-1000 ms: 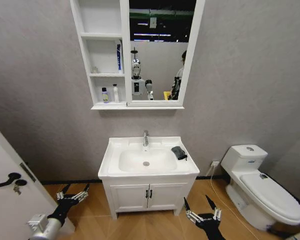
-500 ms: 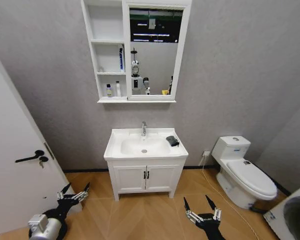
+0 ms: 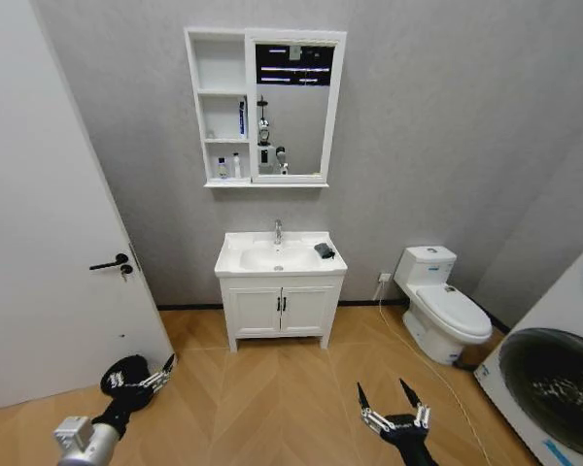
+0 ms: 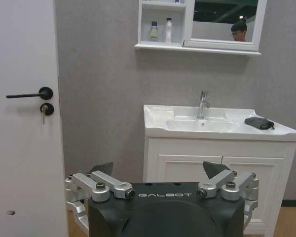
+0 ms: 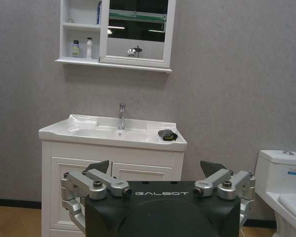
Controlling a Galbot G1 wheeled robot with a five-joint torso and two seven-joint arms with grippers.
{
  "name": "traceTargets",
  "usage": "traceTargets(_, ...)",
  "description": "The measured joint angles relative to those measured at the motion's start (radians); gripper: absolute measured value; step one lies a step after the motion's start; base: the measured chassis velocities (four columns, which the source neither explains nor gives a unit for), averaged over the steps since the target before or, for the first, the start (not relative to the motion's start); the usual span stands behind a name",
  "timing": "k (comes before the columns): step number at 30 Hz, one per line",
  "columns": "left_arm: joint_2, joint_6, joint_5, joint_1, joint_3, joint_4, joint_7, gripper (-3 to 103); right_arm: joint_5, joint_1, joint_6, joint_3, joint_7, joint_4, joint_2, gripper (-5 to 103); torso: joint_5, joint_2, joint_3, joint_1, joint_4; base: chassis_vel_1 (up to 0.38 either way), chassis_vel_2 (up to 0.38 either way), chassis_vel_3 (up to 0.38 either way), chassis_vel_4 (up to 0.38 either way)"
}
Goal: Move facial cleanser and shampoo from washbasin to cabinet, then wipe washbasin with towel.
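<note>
Both tools spread wide, left tool, right tool, empty

Glossy white ceramic washbasin, chrome metal faucet, soft dark grey cloth towel; my floor's matt herringbone wood.

The white washbasin is seen against the grey wall, its small chrome faucet at 12 o'clock of the bowl. The dark grey towel lies crumpled on the rim at about 3 o'clock. Directly above, the white mirrored cabinet is mounted; two small bottles stand upright in its lowest niche.
</note>
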Motion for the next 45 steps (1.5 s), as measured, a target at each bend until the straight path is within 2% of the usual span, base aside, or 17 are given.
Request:
traceTargets(2, 0.000, 0.000, 0.000, 0.000, 0.000, 0.000, 0.000, 100, 0.000, 0.000, 0.000, 0.000, 0.000, 0.000, 0.000, 100, 0.0015, 0.000, 0.000, -0.001, -0.0001, 0.244, -0.140, -0.240, 0.237)
traceTargets(4, 0.000, 0.000, 0.000, 0.000, 0.000, 0.000, 0.000, 100, 0.000, 0.000, 0.000, 0.000, 0.000, 0.000, 0.000, 100, 0.0015, 0.001, 0.000, -0.001, -0.0004, 0.088, -0.061, -0.235, 0.167)
traceTargets(5, 0.000, 0.000, 0.000, 0.000, 0.000, 0.000, 0.000, 100, 0.000, 0.000, 0.000, 0.000, 0.000, 0.000, 0.000, 100, 0.0000, 0.000, 0.000, 0.000, -0.0003, 0.088, -0.011, -0.157, 0.141)
traceTargets(9, 0.000, 0.000, 0.000, 0.000, 0.000, 0.000, 0.000, 100, 0.000, 0.000, 0.000, 0.000, 0.000, 0.000, 0.000, 100, 0.0015, 0.000, 0.000, 0.000, -0.0010, -0.060, -0.017, -0.022, 0.008)
traceTargets(17, 0.000, 0.000, 0.000, 0.000, 0.000, 0.000, 0.000, 100, 0.000, 0.001, 0.000, 0.000, 0.000, 0.000, 0.000, 100, 0.0004, -0.001, 0.001, 0.002, -0.0005, -0.070, 0.030, 0.101, -0.026)
traceTargets(29, 0.000, 0.000, 0.000, 0.000, 0.000, 0.000, 0.000, 100, 0.000, 0.000, 0.000, 0.000, 0.000, 0.000, 0.000, 100, 0.0009, 0.000, 0.000, 0.000, -0.0007, -0.056, -0.103, 0.073, 0.077)
traceTargets(45, 0.000, 0.000, 0.000, 0.000, 0.000, 0.000, 0.000, 100, 0.000, 0.000, 0.000, 0.000, 0.000, 0.000, 0.000, 100, 0.0008, 0.000, 0.000, 0.001, -0.0004, 0.016, 0.012, 0.034, 0.022)
